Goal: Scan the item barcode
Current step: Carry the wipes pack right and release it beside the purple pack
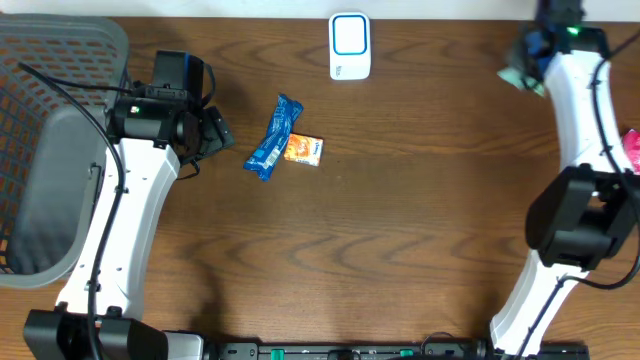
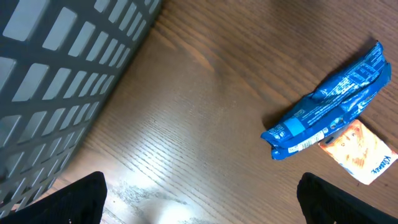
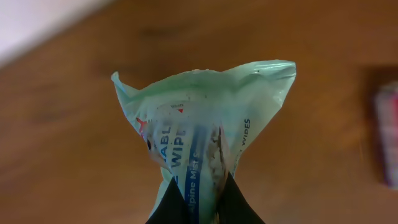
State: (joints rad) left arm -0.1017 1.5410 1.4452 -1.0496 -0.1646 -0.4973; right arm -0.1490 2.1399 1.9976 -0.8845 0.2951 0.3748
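Pinching one end of a wipes pack (image 3: 205, 118), the right tool (image 3: 204, 202) was clenched on thin film alone. The rest of the pack fanned out beyond its fingers and seemed lifted clear of the desk (image 1: 420, 250) near the far right corner. The scanner (image 1: 350, 47) lay well apart from it, on the far edge toward the middle. So slight a grip looked risky: the pack could slide out or swing on the way across. The crumpled film might also hide or warp the barcode, which I could not find in any view. A pink item (image 1: 632, 150) sat near the right arm and could be clipped by a wide sweep. The left tool (image 2: 208, 202) hung released near a blue packet (image 2: 329, 106) and the orange packet (image 2: 360, 152) touching it, with the basket (image 1: 100, 30) on its other side.
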